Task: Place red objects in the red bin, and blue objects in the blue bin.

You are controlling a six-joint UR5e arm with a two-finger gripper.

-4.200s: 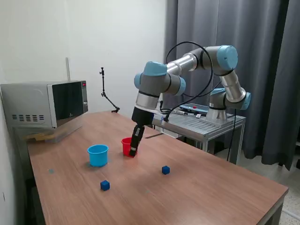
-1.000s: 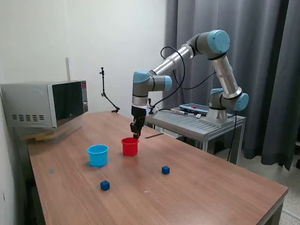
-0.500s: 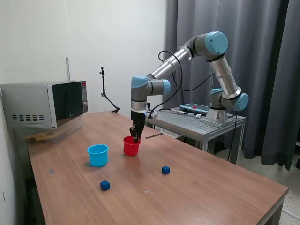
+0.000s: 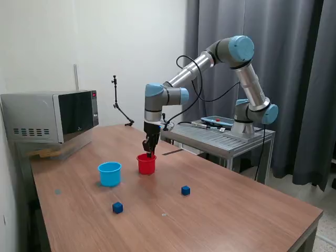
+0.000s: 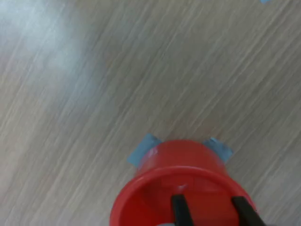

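1. The gripper (image 4: pixel 150 153) hung right at the mouth of the red bin (image 4: pixel 146 164), its two dark fingers (image 5: pixel 179 212) standing apart with a red cube between them — I took it for a coming release over the cup.
2. Blue tape tabs (image 5: pixel 143 147) showed at the bin's base; I judged they fixed it to the table (image 4: pixel 236 215).
3. The blue bin (image 4: pixel 109 174) stood just beside it, toward the exterior view's left.
4. Two blue objects lay loose on the wood — one (image 4: pixel 117 208) near the front edge, the other (image 4: pixel 185 190) further to the exterior view's right. A red cube was in sight between the fingers.
5. The arm reached across from its stand, forearm sloping down and wrist turned straight downward.
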